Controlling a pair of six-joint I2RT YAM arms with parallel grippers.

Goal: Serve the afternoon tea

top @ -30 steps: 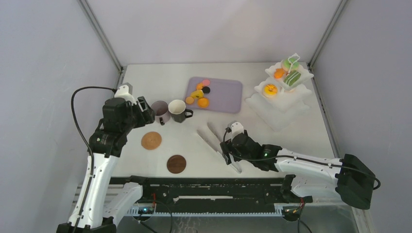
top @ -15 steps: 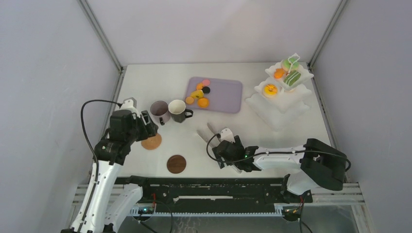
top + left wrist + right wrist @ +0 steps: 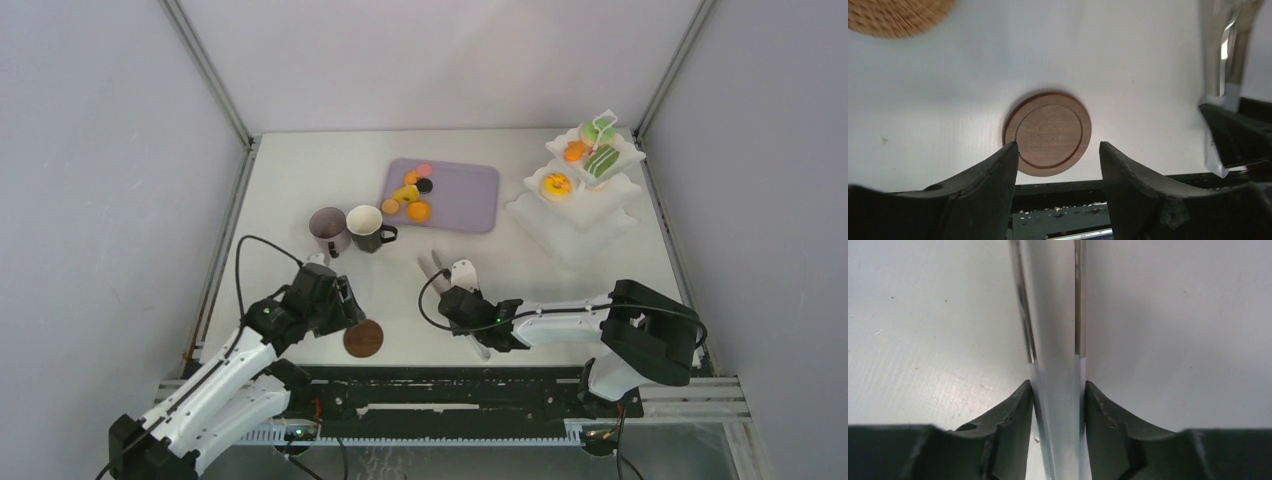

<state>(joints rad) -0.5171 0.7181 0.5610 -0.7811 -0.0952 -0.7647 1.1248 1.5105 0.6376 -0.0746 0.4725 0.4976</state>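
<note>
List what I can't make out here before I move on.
Woven coaster: left wrist view, blurred and cut off by the top edge; top view, under the left arm.
Tongs: right wrist view, both ends cut off; top view, right gripper covers all but the tips.
Sweets on the lilac tray: top view, too small to tell doughnuts from macarons.

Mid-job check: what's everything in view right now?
mauve mug: 1, mauve, left of tray
dark mug: 1, dark, white inside, beside mauve mug
dark coaster: 1, brown, near front edge
woven coaster: 1, tan, back-left of dark coaster
tray: 1, lilac, mid-back
stand: 1, white, back right
treats: about ten, mixed colours, six on tray, four on stand
tongs: 1, silvery, front centre
left gripper: open over dark coaster
right gripper: shut on tongs
</note>
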